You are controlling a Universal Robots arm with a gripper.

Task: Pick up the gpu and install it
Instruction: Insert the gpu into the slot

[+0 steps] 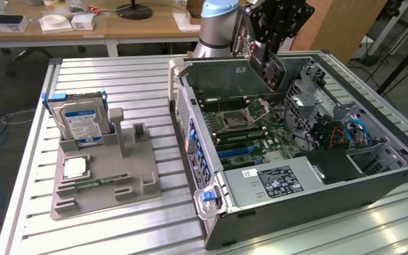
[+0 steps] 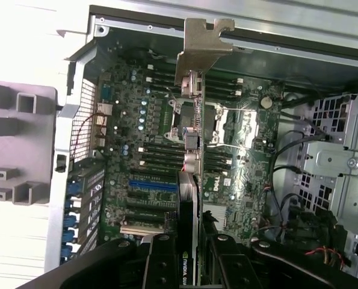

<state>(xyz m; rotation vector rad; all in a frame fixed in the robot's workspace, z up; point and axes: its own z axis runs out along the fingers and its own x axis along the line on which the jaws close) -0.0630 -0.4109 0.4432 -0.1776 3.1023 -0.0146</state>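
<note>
The gpu [image 1: 268, 66] is gripped edge-on by the closed fingers [image 2: 160, 262] over the open computer case [image 1: 296, 223], apparently held clear of the motherboard [image 2: 136, 150].

Bright even light, white glare on the metal table [image 1: 119, 234]

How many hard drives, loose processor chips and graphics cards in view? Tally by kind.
Hard drive, upright in the grey holder: 1
Processor chip, flat on the holder: 1
Graphics card, held above the open case: 1
Total: 3
</note>
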